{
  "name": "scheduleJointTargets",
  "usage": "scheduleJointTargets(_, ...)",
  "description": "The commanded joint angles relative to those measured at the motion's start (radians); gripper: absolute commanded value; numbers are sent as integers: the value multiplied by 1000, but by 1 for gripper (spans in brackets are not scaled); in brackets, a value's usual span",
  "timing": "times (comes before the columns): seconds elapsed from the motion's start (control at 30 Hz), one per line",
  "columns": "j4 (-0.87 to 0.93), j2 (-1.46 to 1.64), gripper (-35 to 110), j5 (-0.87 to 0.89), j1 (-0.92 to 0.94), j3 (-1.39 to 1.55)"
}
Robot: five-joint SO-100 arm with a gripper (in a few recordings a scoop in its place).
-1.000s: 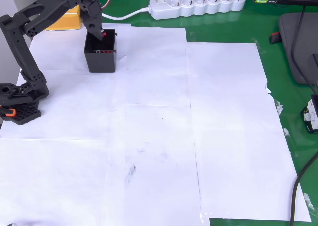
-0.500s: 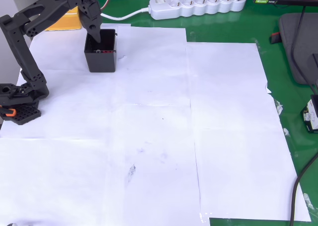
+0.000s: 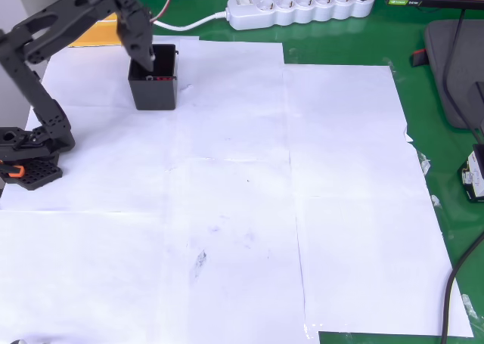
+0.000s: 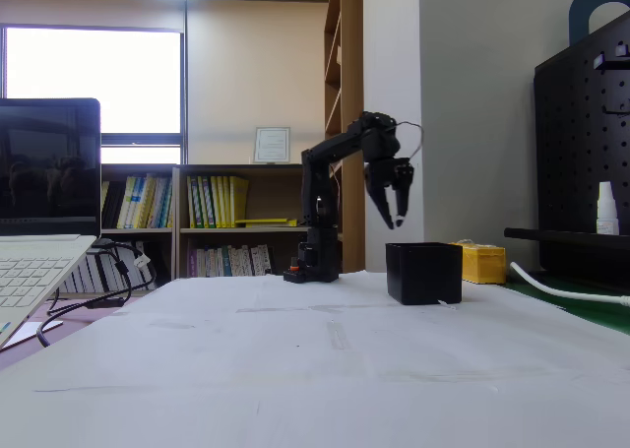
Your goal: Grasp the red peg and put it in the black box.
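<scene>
The black box (image 3: 153, 94) stands on the white paper at the far left of the overhead view, open side up. A small dark-red spot, the red peg (image 3: 163, 78), lies inside it near the front wall. My gripper (image 3: 149, 57) hangs over the box's back left part, fingers pointing down. In the fixed view the gripper (image 4: 396, 224) is a little above the box (image 4: 423, 273) and clear of its rim. Its two fingers are slightly apart with nothing between them.
A yellow block (image 3: 94, 32) sits behind the box, and a white power strip (image 3: 299, 7) lies along the back edge. The arm's base (image 3: 30, 159) is at the left edge. A laptop (image 4: 39, 231) stands at the fixed view's left.
One second ago the red peg was at the fingertips over the box. It has since dropped into the box, and the gripper has risen slightly and shifted left.
</scene>
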Motion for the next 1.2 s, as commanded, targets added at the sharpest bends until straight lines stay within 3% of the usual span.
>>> scheduleJointTargets(0.0,-160,-281,0,12,92,-167)
scheduleJointTargets(0.53,-468,-913,0,-295,344,-1083)
scheduleJointTargets(1.03,-479,-1281,0,-448,417,-1459)
scheduleJointTargets(1.17,-442,-1353,0,-302,453,-1532)
